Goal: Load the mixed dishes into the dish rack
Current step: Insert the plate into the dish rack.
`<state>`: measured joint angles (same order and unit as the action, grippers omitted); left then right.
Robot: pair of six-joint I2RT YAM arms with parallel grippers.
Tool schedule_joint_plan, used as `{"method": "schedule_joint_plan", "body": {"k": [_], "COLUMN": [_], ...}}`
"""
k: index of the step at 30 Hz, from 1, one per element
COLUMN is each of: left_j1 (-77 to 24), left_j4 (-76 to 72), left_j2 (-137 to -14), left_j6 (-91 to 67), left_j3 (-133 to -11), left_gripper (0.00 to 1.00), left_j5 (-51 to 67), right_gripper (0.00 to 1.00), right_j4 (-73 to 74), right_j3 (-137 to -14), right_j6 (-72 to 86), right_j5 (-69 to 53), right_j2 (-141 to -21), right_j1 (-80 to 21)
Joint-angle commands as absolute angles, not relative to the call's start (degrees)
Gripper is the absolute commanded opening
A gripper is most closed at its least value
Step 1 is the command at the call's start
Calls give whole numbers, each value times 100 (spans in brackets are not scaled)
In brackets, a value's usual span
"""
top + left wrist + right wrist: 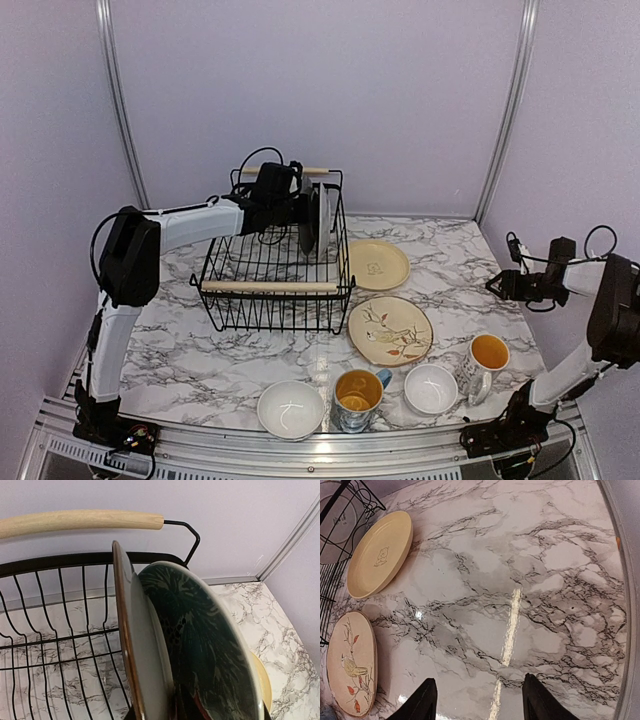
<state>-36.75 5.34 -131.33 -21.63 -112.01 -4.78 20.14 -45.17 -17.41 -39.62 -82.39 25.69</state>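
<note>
The black wire dish rack (225, 290) stands at the back left. My left gripper (303, 205) is over its right end, shut on the rim of an upright grey, brown-edged plate (145, 655); only dark finger tips show at the bottom of the left wrist view. The teal leaf plate (210, 645) stands right behind it, with a red sliver (200, 709) low between them. On the table lie the pale yellow plate (377, 264), the bird plate (390, 330), two white bowls (291, 409) (431, 389) and two mugs (357, 395) (486, 358). My right gripper (480, 700) is open and empty.
The rack's wooden handles (270, 287) (80, 520) run along its front and back. The right arm hovers over bare marble at the far right (500, 285). The pale yellow plate (380, 552) and bird plate (351, 662) lie left of it. Walls close the back and sides.
</note>
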Motion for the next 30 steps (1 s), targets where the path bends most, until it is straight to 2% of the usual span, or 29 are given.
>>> {"method": "schedule_joint_plan", "body": {"k": [1,9,21,30], "left_j1": [-3630,-3630,-3630,-3717], "left_j4": [-141,-623,-604,-605], "left_j2": [-13017,-12534,-12164,-11086], "left_j6": [-1942,-2043,-2055,-1479], "left_j3": [-11509,-10907,-10725,-10174], "left_gripper": [23,38,50,58], "left_j5": [-448,-298,-571,-1174], "right_gripper": [56,56,56,57], "right_j4": [2076,2106,2127,2097], "right_j3": [-4732,-4748,-4762,-4777], "right_j6": [-1696,-1688,-1678,-1676], "right_j5": [-4033,-4069,-4104,-4184], "right_j2": [-8277,-8324,-8311,-8235], "right_j1": [2610,2608,2610,2601]}}
